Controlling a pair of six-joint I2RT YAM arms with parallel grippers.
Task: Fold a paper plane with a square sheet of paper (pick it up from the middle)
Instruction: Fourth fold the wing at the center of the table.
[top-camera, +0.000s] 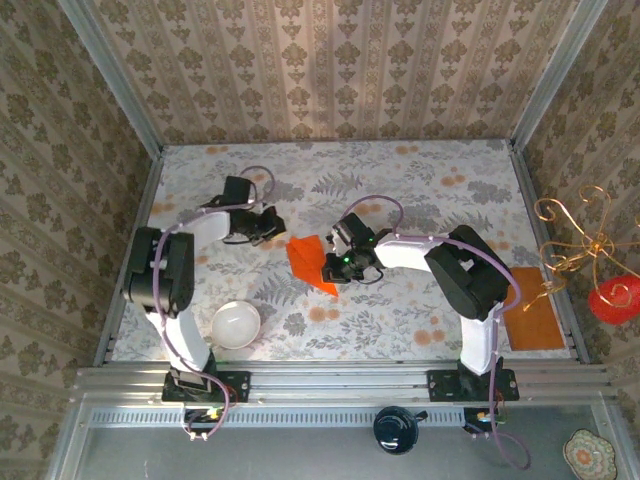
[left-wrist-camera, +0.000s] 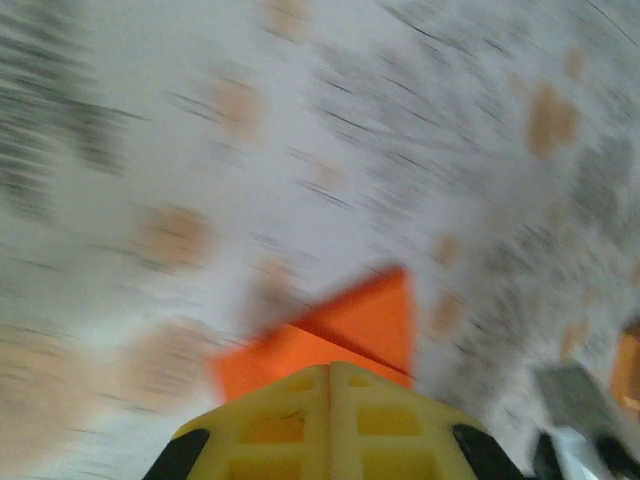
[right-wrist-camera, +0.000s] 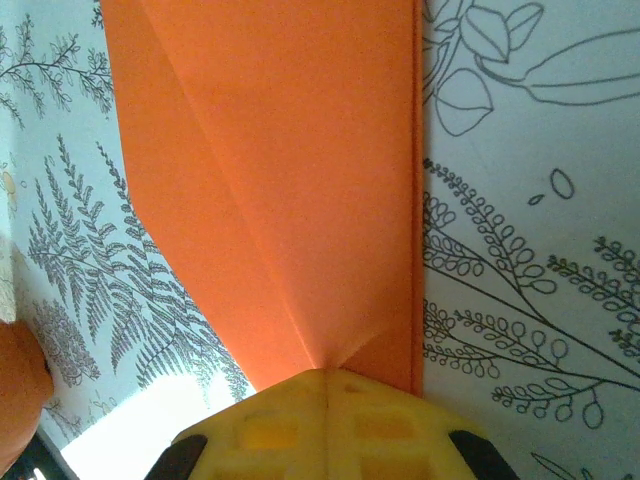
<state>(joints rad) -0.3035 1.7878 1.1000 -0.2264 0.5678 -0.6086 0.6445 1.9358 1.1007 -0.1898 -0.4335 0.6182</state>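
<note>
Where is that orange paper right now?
In the top view the folded orange paper sits mid-table between the two claws: the right claw pinches its right edge, and the left claw is close on its other side.

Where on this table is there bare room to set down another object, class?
Free: the far strip of table along the back wall, and the near stretch between white bowl and right arm's base. Crowded: the centre, where left gripper and right gripper flank the orange paper.

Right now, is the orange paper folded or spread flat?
Folded. The right wrist view shows the orange paper with creases and overlapping flaps meeting at the right gripper; from above it looks pointed, not square.
</note>
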